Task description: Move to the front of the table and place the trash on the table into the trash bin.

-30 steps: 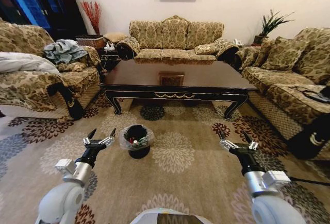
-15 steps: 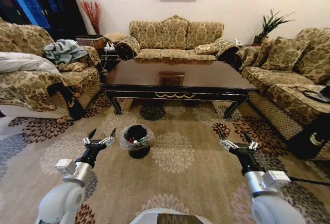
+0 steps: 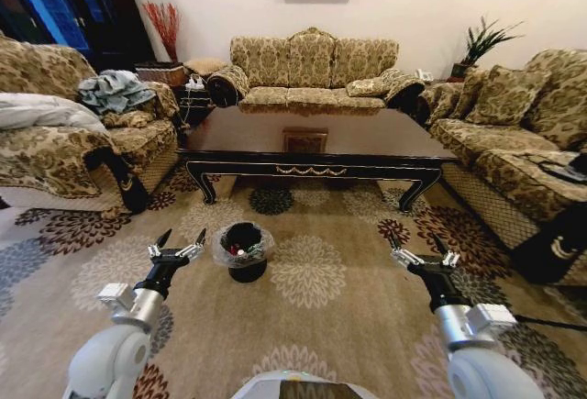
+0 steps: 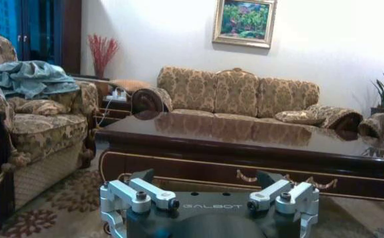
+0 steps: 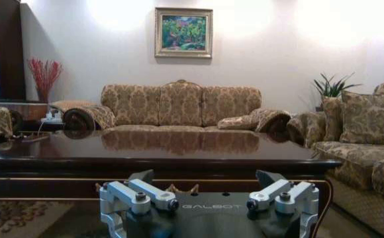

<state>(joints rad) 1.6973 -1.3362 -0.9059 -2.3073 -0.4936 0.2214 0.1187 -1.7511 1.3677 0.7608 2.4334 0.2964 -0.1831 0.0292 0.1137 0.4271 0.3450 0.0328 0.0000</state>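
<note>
In the head view, the table stands across the middle of the frame, its glossy top bare. The trash bin sits on the carpet below it, left of centre, with red and green trash inside. The left gripper at lower left and the right gripper at lower right both hover with fingers spread, holding nothing.

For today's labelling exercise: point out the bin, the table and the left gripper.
bin (image 3: 222,250), head view, bag-covered rim.
table (image 3: 348,138), head view, bare glossy top.
left gripper (image 3: 179,245), head view, between its open fingertips.
</note>
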